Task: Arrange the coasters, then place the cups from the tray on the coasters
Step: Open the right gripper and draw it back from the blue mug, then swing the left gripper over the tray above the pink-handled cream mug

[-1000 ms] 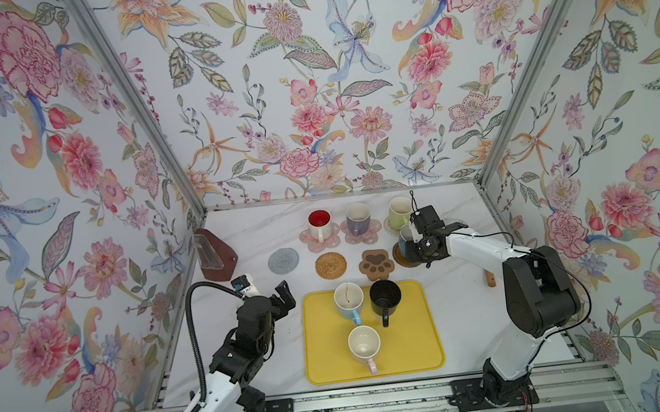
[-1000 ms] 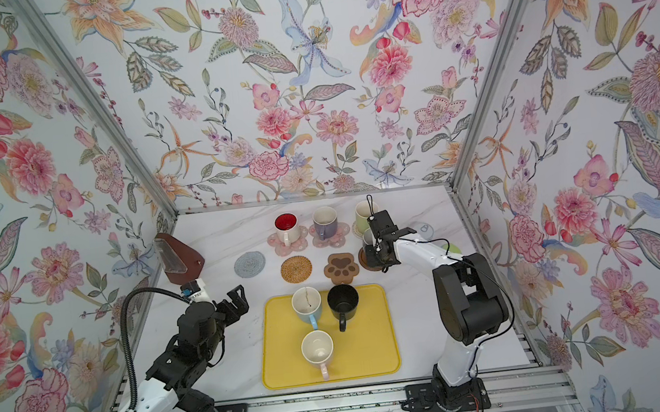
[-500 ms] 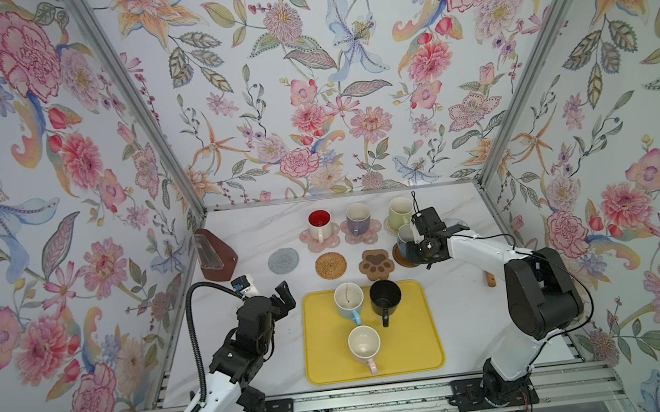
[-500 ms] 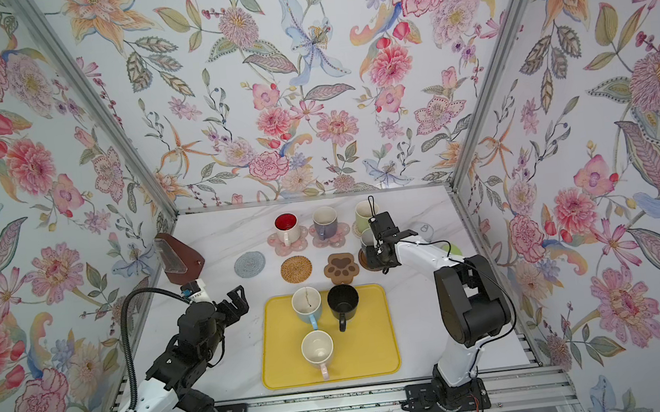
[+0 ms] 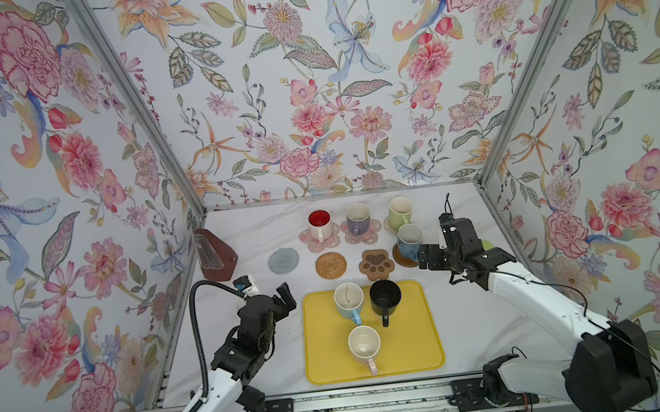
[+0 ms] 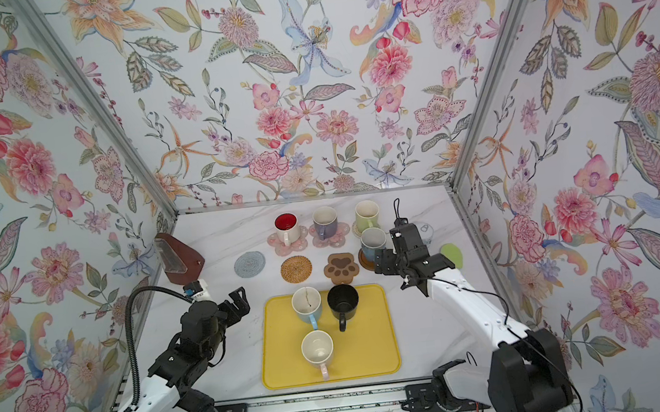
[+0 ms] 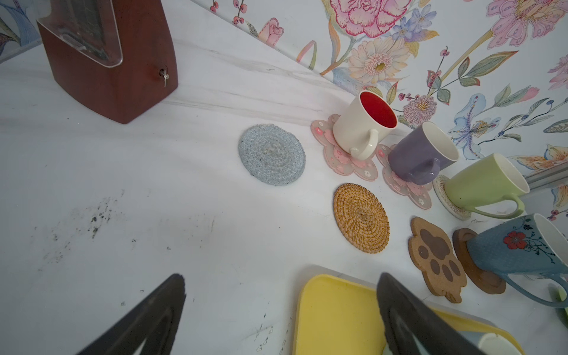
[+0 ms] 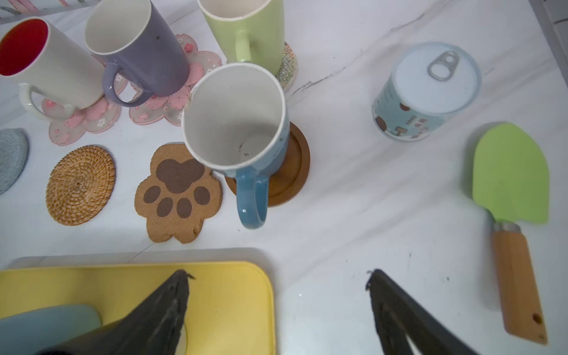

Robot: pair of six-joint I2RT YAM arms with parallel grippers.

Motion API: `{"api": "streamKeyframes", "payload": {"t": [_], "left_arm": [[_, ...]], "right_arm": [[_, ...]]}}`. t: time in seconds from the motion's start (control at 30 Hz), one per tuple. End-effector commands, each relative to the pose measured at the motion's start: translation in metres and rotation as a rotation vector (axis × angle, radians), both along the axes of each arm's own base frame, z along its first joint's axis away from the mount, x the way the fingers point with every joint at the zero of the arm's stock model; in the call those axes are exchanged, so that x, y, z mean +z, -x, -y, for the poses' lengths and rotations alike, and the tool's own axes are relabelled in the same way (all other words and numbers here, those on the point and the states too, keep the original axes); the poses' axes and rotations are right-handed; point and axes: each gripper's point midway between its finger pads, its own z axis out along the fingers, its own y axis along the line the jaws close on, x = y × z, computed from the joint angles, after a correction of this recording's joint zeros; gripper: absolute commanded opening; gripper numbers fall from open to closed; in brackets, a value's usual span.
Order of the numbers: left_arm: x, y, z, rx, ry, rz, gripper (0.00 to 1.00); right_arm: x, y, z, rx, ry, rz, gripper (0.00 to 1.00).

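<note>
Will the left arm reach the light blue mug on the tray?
Probably yes: the left arm's jaws are open beside the flat yellow tray, and nothing stands between them and the light blue mug.

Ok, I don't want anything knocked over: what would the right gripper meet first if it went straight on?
Likely the handle of the blue mug, which faces the open right gripper. Depth is unclear; it might touch the table first.

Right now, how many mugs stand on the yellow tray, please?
3: light blue mug and black mug at the far edge of the tray, pink mug nearer; none hidden.
</note>
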Motion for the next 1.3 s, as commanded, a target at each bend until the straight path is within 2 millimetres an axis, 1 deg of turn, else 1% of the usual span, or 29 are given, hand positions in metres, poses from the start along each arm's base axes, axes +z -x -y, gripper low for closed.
{"api": "streamKeyframes", "payload": {"t": [0.0,0.07,0.13,0.27,0.37,0.47,0.6,0.7,0.73,0.8,1.0,1.1,1.27], "left_arm": [[0.006,-0.004,-0.001,0.013,0.005,0.005,0.99],[0.006,-0.005,0.001,0.006,0.009,-0.002,0.99],[0.006,-0.005,0.003,-0.005,0.016,-0.007,0.99],[0.008,-0.004,0.007,-0.026,0.021,-0.021,0.99],[0.017,-0.004,0.013,-0.054,0.033,-0.035,0.99],[0.026,-0.004,0.026,-0.108,0.068,-0.048,0.99],[0.028,0.001,0.051,-0.185,0.106,-0.093,0.97],[0.033,0.013,0.076,-0.246,0.086,-0.114,0.97],[0.035,0.02,0.085,-0.27,0.068,-0.125,0.97],[0.037,0.034,0.098,-0.308,0.041,-0.152,0.97],[0.039,0.071,0.126,-0.396,0.052,-0.228,0.95],[0.035,0.091,0.14,-0.443,0.045,-0.265,0.94],[0.029,0.124,0.158,-0.49,0.006,-0.311,0.94]], "right_arm": [[-0.001,0.014,0.012,-0.053,-0.022,0.046,0.99],[0.002,0.02,0.016,-0.074,-0.032,0.07,0.99],[0.005,0.022,0.019,-0.083,-0.036,0.085,0.99],[0.008,0.016,0.02,-0.092,-0.022,0.09,0.99],[0.008,0.011,0.018,-0.094,-0.019,0.08,0.99],[0.007,0.007,0.016,-0.091,-0.022,0.072,0.99],[0.001,0.006,0.016,-0.099,-0.015,0.059,0.99],[-0.001,0.007,0.017,-0.109,-0.031,0.06,0.99],[-0.001,0.008,0.017,-0.11,-0.032,0.059,0.99],[-0.002,0.009,0.017,-0.11,-0.031,0.056,0.99],[-0.011,0.014,0.018,-0.115,-0.032,0.037,0.99],[-0.013,0.013,0.018,-0.121,-0.036,0.035,0.99],[-0.013,0.009,0.016,-0.122,-0.035,0.027,0.99]]}}
